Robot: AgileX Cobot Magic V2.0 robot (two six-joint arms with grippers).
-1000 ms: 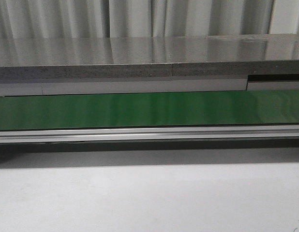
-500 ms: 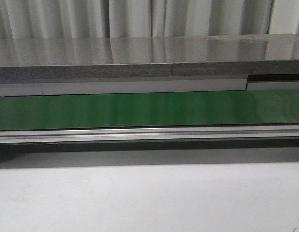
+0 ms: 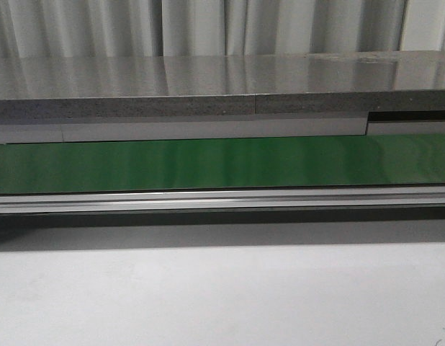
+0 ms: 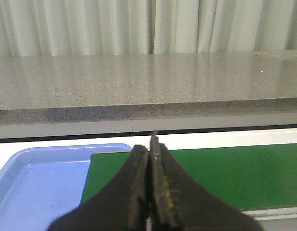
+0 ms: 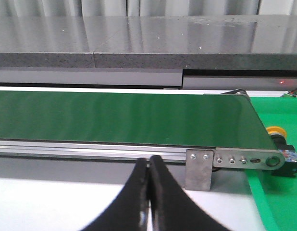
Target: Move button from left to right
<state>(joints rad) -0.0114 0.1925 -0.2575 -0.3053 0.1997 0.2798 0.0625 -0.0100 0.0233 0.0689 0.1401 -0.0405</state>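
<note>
The button (image 5: 279, 136), with a yellow-orange round head on a black body with small coloured marks, shows only in the right wrist view, on a green surface just past the end of the green conveyor belt (image 5: 124, 118). My right gripper (image 5: 149, 163) is shut and empty, in front of the belt's metal rail, well apart from the button. My left gripper (image 4: 149, 147) is shut and empty, above the other end of the belt (image 4: 225, 173) beside a blue tray (image 4: 38, 185). Neither gripper nor the button shows in the front view.
The green belt (image 3: 222, 164) runs across the front view with a metal rail (image 3: 222, 200) along its near side and a grey stone-like ledge (image 3: 222, 86) behind. A white tabletop (image 3: 222, 295) lies in front. A metal bracket (image 5: 199, 168) stands at the belt's end.
</note>
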